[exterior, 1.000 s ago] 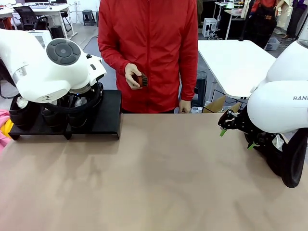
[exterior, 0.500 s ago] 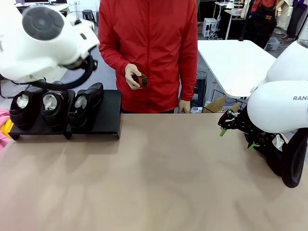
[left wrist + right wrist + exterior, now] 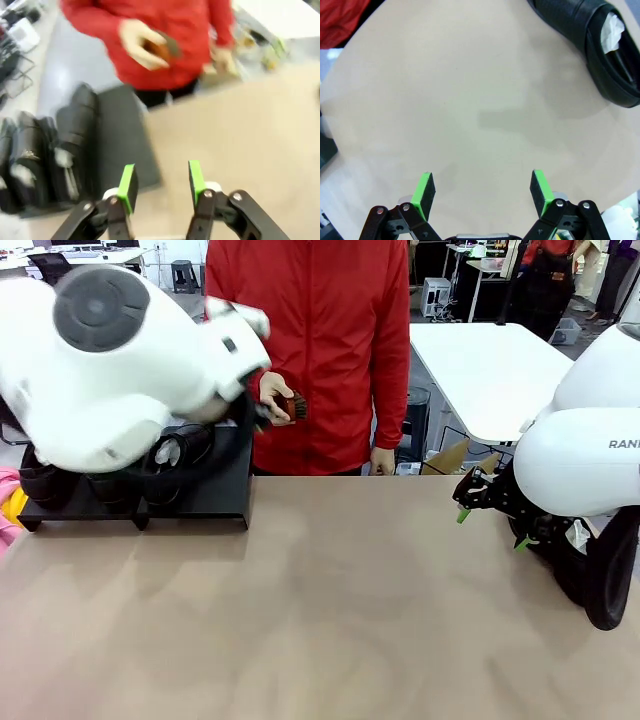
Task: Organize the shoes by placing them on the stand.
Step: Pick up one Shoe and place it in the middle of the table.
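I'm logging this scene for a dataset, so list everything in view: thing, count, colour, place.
shoes on the stand: three, black, white paper inside, side by side at the table's far left
shoe on the table: one, black, white paper inside, lying near the right arm
stand: one, black, far left of the table; free space at its right end
brush: one, brown, in the person's hand
table: one, tan top
side table: one, white, behind on the right
person: one, red jacket, standing at the far side
left claw: black with green pads, jaws apart, holding nothing, above the table by the stand
right claw: black with green pads, wide open, holding nothing
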`<state>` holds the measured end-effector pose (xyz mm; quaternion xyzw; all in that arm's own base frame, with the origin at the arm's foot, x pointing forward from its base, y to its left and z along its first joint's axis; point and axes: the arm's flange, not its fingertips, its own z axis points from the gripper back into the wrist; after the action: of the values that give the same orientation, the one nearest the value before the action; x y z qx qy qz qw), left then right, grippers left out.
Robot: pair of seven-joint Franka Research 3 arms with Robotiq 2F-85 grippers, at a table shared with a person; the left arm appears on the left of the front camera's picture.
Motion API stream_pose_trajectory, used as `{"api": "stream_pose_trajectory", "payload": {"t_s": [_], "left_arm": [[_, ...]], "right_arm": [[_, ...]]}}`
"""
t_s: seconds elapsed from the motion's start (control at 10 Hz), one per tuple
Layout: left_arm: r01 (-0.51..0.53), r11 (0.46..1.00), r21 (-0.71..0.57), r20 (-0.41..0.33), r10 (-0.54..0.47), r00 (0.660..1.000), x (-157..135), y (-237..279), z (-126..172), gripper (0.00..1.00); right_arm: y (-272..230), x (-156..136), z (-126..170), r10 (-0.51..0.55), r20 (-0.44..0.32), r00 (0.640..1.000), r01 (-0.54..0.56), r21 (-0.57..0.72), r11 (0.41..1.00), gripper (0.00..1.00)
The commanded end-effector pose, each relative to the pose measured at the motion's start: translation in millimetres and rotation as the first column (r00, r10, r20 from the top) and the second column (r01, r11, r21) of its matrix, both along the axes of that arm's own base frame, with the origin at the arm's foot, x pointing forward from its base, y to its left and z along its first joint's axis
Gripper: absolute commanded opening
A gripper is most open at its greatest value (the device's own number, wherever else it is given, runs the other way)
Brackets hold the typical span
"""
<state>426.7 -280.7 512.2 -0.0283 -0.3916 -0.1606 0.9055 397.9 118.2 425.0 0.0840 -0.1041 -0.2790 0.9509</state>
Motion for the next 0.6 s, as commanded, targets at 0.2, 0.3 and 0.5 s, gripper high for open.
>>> {"api": "stream_pose_trajectory", "payload": {"t_s": [0.2, 0.3, 0.5], "left_arm": [[0.304, 0.95, 0.073, -0.417, -0.248, 0.875, -25.0, -2.1, 25.7, 0.55], [0.332, 0.943, 0.031, -0.451, -0.284, 0.847, -24.7, -1.4, 23.6, 0.55], [0.314, 0.949, -0.038, -0.482, -0.293, 0.826, -19.2, 12.7, 17.8, 0.55]], "right_arm": [[1.2, 1.3, 0.3, 0.013, 0.015, 1.0, -0.013, 0.01, 1.0, 1.0], [1.2, 1.3, 0.3, 0.013, 0.015, 1.0, -0.013, 0.01, 1.0, 1.0], [1.2, 1.3, 0.3, 0.013, 0.015, 1.0, -0.013, 0.01, 1.0, 1.0]]}}
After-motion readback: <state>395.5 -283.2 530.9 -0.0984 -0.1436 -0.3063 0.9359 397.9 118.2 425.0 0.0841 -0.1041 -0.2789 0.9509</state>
